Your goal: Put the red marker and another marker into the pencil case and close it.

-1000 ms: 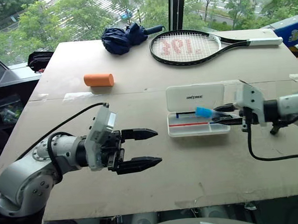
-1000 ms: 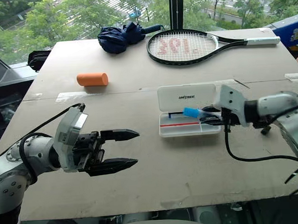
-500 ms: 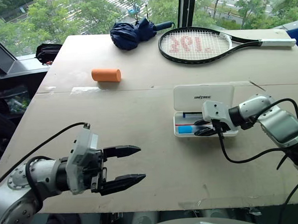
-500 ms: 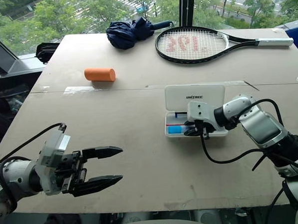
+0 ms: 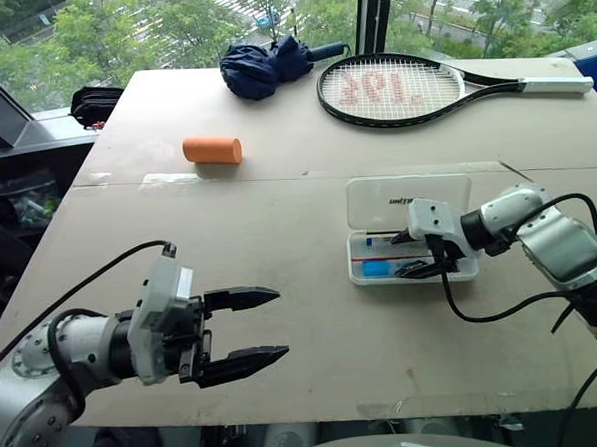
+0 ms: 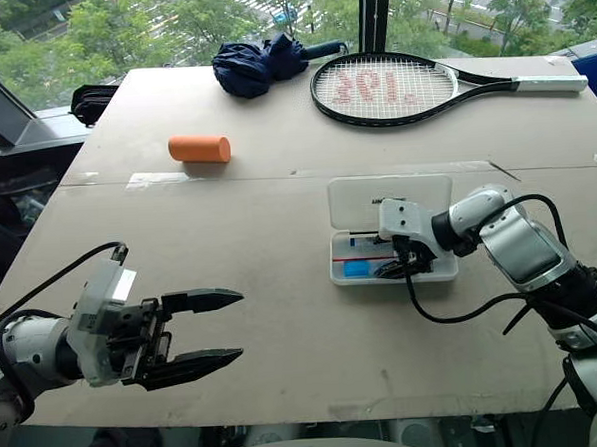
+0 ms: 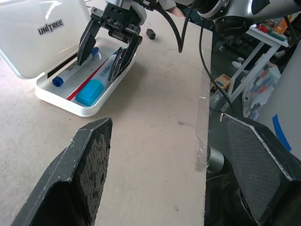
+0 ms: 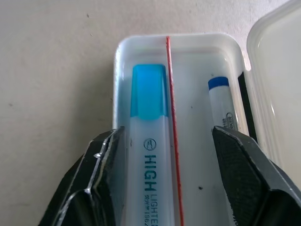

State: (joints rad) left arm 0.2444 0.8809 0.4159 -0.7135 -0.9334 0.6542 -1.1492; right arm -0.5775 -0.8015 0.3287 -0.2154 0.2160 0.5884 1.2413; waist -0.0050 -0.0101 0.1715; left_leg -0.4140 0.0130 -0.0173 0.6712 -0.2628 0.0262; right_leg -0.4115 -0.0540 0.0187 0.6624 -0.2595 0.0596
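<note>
Both grippers gape empty: right gripper [image 7: 104, 51] straddling the pencil case [image 5: 413, 270] tray, left gripper [image 5: 256, 328] over bare table [image 5: 279, 225] near its front edge.

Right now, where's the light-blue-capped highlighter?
The highlighter lies in the open pencil case, in the tray's near compartment beside the thin red divider, between the right gripper's open fingers.

A pale beige table [image 5: 278, 215] fills the frame's centre, made of two boards joined by a taped seam. Along the top edge, windows [image 5: 168, 20] split by a dark frame post [image 5: 371, 14] show daylit green trees.
</note>
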